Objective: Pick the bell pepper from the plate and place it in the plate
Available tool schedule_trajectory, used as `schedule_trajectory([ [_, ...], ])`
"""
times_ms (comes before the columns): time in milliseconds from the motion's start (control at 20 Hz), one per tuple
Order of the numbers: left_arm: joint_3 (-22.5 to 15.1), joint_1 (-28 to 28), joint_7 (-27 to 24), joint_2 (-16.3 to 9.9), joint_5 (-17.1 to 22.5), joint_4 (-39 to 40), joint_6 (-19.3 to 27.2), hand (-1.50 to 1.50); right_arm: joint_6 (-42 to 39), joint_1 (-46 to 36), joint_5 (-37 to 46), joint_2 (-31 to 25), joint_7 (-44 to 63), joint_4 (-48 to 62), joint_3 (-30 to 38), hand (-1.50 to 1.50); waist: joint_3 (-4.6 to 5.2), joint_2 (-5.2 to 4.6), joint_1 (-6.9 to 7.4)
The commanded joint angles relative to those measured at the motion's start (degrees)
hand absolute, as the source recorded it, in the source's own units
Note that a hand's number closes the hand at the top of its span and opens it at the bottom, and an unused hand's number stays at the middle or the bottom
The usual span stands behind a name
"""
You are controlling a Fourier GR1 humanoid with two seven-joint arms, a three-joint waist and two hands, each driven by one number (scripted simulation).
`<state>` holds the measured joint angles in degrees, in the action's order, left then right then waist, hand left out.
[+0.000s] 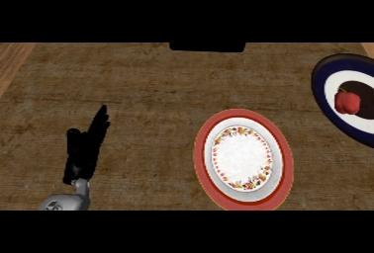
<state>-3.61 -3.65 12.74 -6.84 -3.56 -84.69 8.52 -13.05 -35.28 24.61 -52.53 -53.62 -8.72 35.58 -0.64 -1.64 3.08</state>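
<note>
left hand (86, 148) open, fingers straight up | bell pepper (349, 102) on dark plate (325, 79)

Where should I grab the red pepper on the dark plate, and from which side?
Take the pepper round its rounded body, coming down from above. It lies alone near the middle of the dark plate, so nothing blocks the fingers at its sides. The plate sits at the far right edge, so the right hand, not in view now, probably suits; the left hand rests open far off.

Dim, even light; counter (146, 89) without strong shadows or glare.
</note>
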Motion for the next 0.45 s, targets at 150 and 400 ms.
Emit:
schedule_trajectory([
  [150, 0.51, -1.35, -0.43, 0.0, -0.18, 1.29, 0.13, 0.0, -0.4, -0.28, -1.42, -1.56, 0.19, 0.8, 1.73, -1.5, -0.04, -0.17, 0.36],
  [400, 0.82, 0.17, -1.54, -0.57, 0.69, 1.79, -1.28, 0.0, 1.43, 0.32, -0.77, -2.2, 0.4, 0.37, 1.33, -1.5, -0.04, -0.29, 0.96],
])
